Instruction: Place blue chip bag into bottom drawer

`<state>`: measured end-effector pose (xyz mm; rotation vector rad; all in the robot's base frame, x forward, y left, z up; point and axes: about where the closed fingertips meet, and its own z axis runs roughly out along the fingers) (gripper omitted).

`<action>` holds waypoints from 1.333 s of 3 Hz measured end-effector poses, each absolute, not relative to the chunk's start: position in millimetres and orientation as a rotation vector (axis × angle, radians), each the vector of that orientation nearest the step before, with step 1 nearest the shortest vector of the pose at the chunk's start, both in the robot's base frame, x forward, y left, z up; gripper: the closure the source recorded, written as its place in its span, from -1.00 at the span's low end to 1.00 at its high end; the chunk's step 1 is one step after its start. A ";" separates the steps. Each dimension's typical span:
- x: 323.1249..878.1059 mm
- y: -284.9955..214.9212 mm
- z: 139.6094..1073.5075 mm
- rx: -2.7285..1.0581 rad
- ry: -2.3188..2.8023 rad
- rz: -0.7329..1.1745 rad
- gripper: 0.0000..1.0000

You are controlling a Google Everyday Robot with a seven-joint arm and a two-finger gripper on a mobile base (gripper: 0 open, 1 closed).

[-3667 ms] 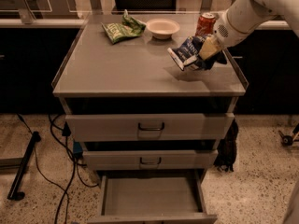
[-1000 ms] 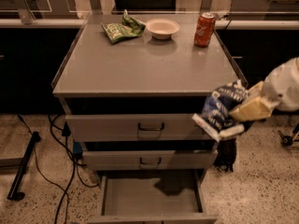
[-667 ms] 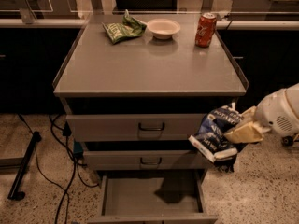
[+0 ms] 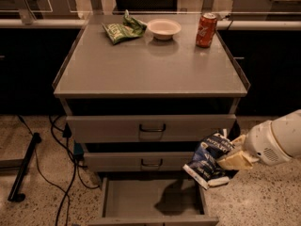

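Gripper (image 4: 226, 162) is low on the right side of the grey metal table (image 4: 150, 67), coming in from the right edge of the view on a white, rounded arm (image 4: 277, 140). It sits at about the height of the middle drawer (image 4: 141, 161).

The tan fingers (image 4: 236, 159) are clamped on the right-hand edge of the shiny dark blue chip bag (image 4: 208, 160), which has white lettering and white edges. The exact pinch line looks to be hidden behind the crumpled foil, but the bag hangs in the air with nothing else under it.

The blue chip bag is tilted, with its lower white edge down and to the left. The bulk of it sticks out left of the fingers and covers the right end of the middle drawer's front in this view.

The grey metal bottom drawer (image 4: 141, 199) is pulled out, a wide shallow tray with a plain grey inside. The bag is above its right side, not touching it, and a dark shadow falls on the tray floor below the bag.

The top drawer (image 4: 150, 127) and middle drawer are both shut, each with a dark bar handle.

On the table's far end sit a crumpled green chip bag (image 4: 121, 30), a white round bowl (image 4: 163, 28) just beside it, and an upright red soda can (image 4: 207, 29) near the right rim.
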<state>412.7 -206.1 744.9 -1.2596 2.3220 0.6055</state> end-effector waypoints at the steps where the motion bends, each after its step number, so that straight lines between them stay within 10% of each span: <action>1: 412.5 -206.1 739.7 -1.261 2.320 0.606 1.00; 4: 411.1 -185.6 558.1 -1.212 2.265 0.665 1.00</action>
